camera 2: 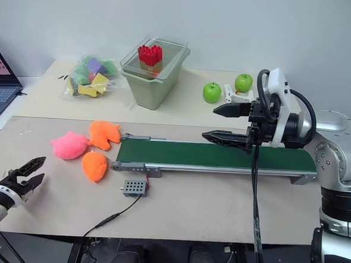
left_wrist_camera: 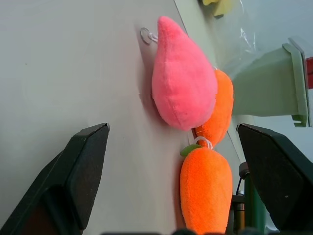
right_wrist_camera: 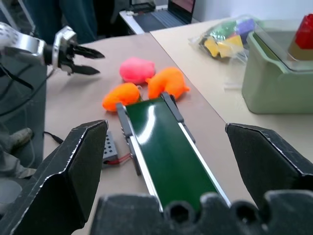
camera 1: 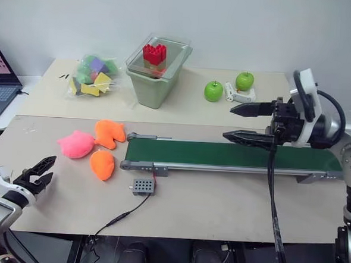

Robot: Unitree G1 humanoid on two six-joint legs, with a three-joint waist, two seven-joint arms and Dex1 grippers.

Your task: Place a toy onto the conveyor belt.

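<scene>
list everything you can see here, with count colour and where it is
toy: 1, pink, left of the belt's end
plush toys: 2, orange, between toy and belt
conveyor belt: 1, dark green, across the front table
control box: 1, grey, in front of the belt
bin: 1, pale green, clear lid, back table
block: 1, red, on the bin
apples: 2, green, back table
bag: 1, clear, colourful pieces
laptop: 1, far left
left tool: open, near the toy
right tool: open, above the belt

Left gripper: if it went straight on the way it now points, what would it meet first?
Most likely the pink toy: it lies ahead of the open left gripper in the wrist view, apart from it. An orange plush lies close beside that line, so depth is uncertain.
</scene>
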